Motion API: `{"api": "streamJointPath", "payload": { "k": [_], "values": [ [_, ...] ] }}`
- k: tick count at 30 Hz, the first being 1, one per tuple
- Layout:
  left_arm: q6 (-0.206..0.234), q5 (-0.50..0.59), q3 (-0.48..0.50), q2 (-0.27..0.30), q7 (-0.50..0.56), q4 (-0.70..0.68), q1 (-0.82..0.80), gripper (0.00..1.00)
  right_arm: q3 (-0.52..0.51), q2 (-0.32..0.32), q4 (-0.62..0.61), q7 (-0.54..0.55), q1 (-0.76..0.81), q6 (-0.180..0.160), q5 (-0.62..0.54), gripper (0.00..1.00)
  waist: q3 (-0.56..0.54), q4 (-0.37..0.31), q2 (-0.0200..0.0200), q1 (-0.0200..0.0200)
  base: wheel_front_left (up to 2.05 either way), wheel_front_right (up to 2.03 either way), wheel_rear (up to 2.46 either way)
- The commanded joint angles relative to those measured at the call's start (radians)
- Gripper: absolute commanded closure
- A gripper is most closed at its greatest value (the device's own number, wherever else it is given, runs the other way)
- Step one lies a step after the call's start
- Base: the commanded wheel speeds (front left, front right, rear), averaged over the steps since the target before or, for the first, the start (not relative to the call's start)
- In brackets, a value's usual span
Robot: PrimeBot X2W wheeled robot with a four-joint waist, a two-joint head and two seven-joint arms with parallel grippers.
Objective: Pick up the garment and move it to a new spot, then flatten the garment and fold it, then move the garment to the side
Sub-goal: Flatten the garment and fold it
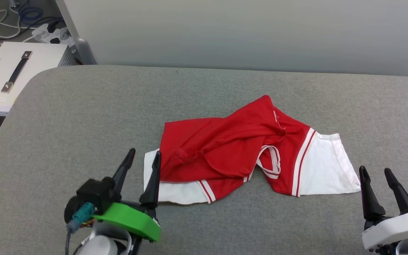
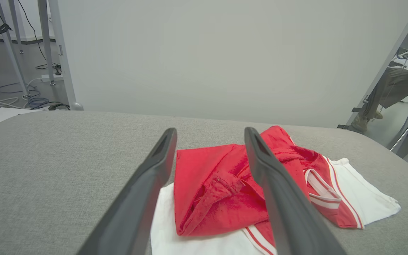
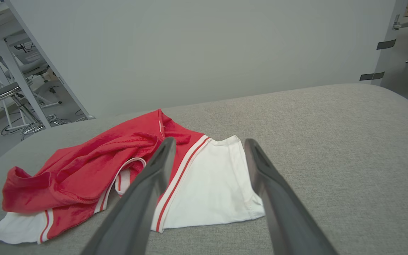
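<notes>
The garment (image 1: pixel 239 148) lies in a crumpled heap on the grey fabric-covered counter (image 1: pixel 83 117), red body bunched and folded over itself, collar loop turned up, one white sleeve spread flat on each side. It sits between the two hands. Its nearer white sleeve lies just ahead of the left hand (image 1: pixel 144 152), whose inner finger shows against the sleeve's edge; whether it touches the cloth I cannot tell.

That hand is spread wide and grips nothing. Judging by this, the shirt is set down and not yet flattened.

The right hand (image 1: pixel 374 169) is likewise spread and empty, just beside the outer corner of the other white sleeve and clear of it. With a hand at each sleeve, both seem placed to take the ends and pull the heap out flat.

Beyond the left hand, off the counter's edge, stands a white box (image 1: pixel 16 71) with a handle.
</notes>
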Motion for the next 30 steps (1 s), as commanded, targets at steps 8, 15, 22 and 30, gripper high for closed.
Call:
{"api": "streamJointPath", "payload": {
  "k": [8,15,22,30],
  "values": [
    [-0.080,0.122,0.076,-0.099,-0.006,0.034,0.078,0.00,0.013,0.012,-0.003,-0.016,0.018,-0.001,0.007,0.00,0.000,-0.009,0.0000,0.0000,0.00,0.00,0.00],
    [-0.125,0.161,0.056,-0.066,0.018,0.117,0.042,0.00,0.026,0.013,-0.004,-0.010,0.014,-0.001,0.002,0.00,0.015,-0.038,0.0000,0.0000,0.00,0.00,0.00],
    [-0.144,0.149,-0.044,0.027,0.270,0.192,-0.106,0.00,0.039,0.014,-0.004,-0.004,0.004,-0.001,-0.005,0.00,0.068,-0.067,0.0000,0.0000,0.00,0.00,0.00],
    [-0.147,0.070,-0.105,0.104,0.462,0.212,-0.255,0.00,0.060,0.017,0.007,-0.009,-0.029,-0.001,-0.007,0.00,0.133,-0.102,0.0000,0.0000,0.00,0.00,0.00]
  ]
}}
